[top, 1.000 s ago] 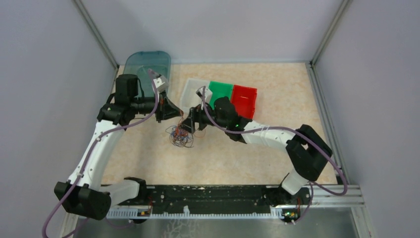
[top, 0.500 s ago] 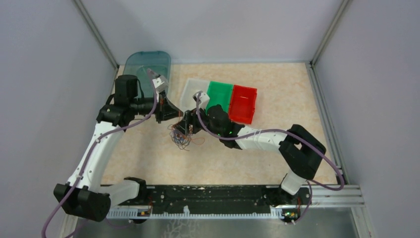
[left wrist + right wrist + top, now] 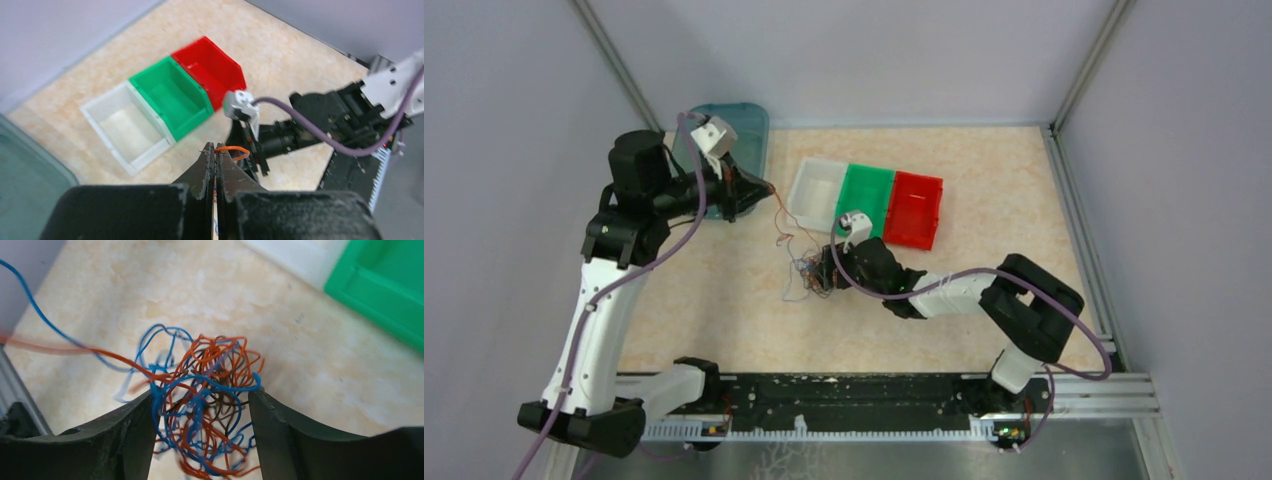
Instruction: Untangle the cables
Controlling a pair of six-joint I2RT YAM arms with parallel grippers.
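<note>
The cables [image 3: 807, 276] are a small tangle of blue, red-orange and dark brown wires on the table, in front of the white bin. My left gripper [image 3: 769, 188] is shut on a red-orange wire [image 3: 233, 148], held up and away to the back left. That strand [image 3: 776, 214] runs from the left gripper down to the tangle. My right gripper [image 3: 824, 272] is open, and its two fingers straddle the tangle [image 3: 207, 390], which touches both. In the right wrist view [image 3: 202, 396], a blue strand and an orange strand lead off to the left.
A white bin [image 3: 815, 190], a green bin [image 3: 867, 188] and a red bin [image 3: 917, 207] stand in a row behind the tangle. They also show in the left wrist view, the white bin [image 3: 125, 125] nearest. A teal translucent lid [image 3: 746, 125] lies at the back left.
My left gripper has risen and drawn back to the left, pulling a red-orange wire out of the tangle. My right gripper and the tangle have shifted toward the near side.
</note>
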